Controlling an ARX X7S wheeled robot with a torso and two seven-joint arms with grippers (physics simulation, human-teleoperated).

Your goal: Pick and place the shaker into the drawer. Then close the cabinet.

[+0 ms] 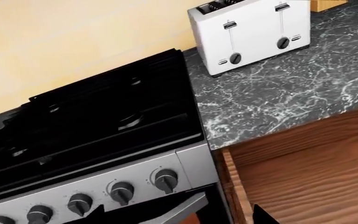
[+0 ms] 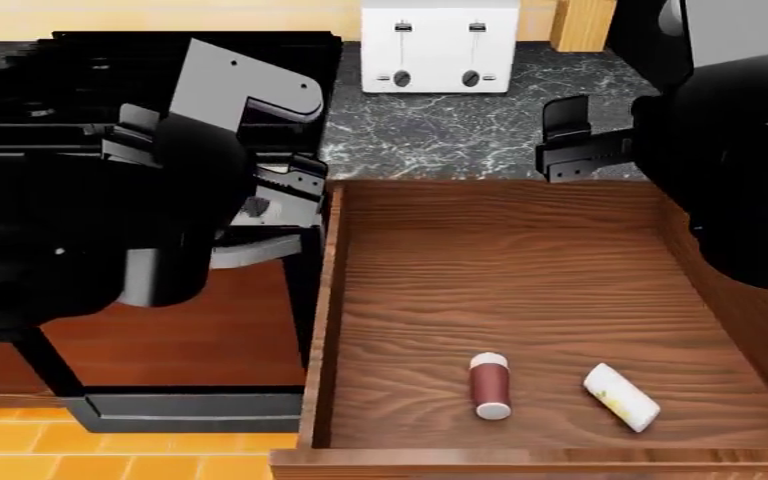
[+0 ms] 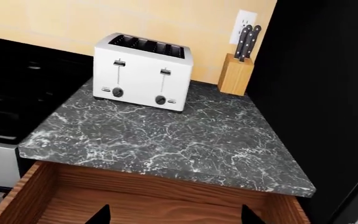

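Observation:
The drawer (image 2: 518,250) of reddish-brown wood stands pulled out below the marble counter (image 2: 464,140). On its floor near the front lies the shaker (image 2: 620,397), small, white and on its side, with no gripper near it. My left gripper (image 2: 281,205) hangs open over the stove front, beside the drawer's left wall (image 1: 236,186). In the left wrist view its tips (image 1: 177,207) are wide apart with nothing between them. Open and empty as well, my right gripper (image 2: 574,150) is above the drawer's back edge. Its tips (image 3: 175,209) show over the drawer floor (image 3: 166,205).
A dark red bottle with a white cap (image 2: 491,387) lies in the drawer left of the shaker. A white toaster (image 2: 438,45) and a knife block (image 3: 236,73) stand on the counter. The black stove (image 1: 92,121) with knobs is at the left. A tall black appliance (image 3: 328,93) stands at the right.

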